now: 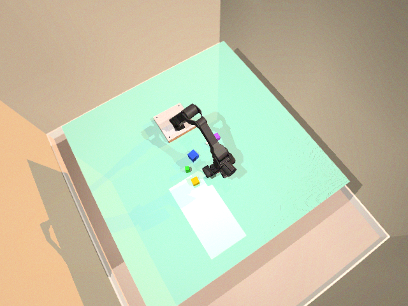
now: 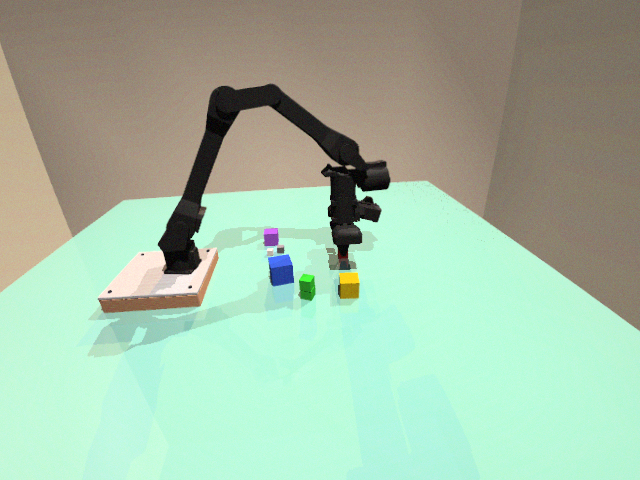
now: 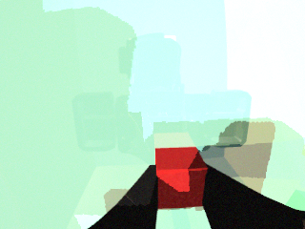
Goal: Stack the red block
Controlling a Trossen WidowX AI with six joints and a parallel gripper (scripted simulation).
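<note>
Grab step done I think: jaws clamped on the red block (image 3: 179,177), low at the table (image 2: 465,320), so next I lift straight up, carry to the green tower (image 2: 307,286) w/o bumping it, lower gently.

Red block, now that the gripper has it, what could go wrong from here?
The gripper is shut on the red block near its lower part, so it may slip during the lift. The green tower is narrow, flanked by the blue block and yellow block; a careless approach could topple it.
</note>
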